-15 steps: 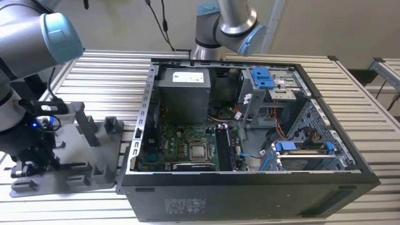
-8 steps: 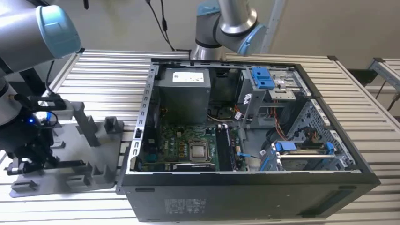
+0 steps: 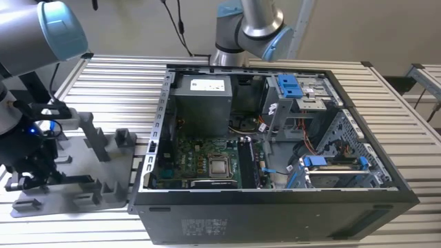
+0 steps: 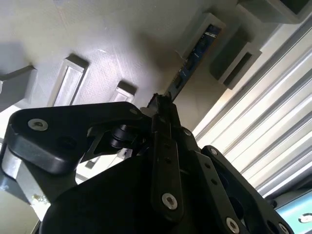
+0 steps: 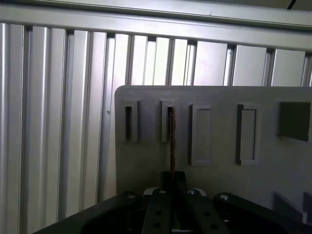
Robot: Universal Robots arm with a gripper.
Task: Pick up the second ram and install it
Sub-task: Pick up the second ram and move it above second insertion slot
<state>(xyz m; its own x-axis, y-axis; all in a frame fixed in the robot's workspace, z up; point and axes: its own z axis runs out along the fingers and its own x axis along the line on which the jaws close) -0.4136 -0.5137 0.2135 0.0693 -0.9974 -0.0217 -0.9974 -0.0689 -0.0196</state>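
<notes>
Ribbed aluminium tabletop (image 5: 58, 122) held a grey plastic fixture plate (image 5: 141, 161); slotted edgewise in it, the thin dark second ram (image 5: 171, 139) ran straight out from the black gripper (image 5: 172, 176) clamped on its end.

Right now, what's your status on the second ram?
Pincer shut on second ram. Ram on edge, far end in grey fixture plate slot. Nothing seen blocking.
</notes>
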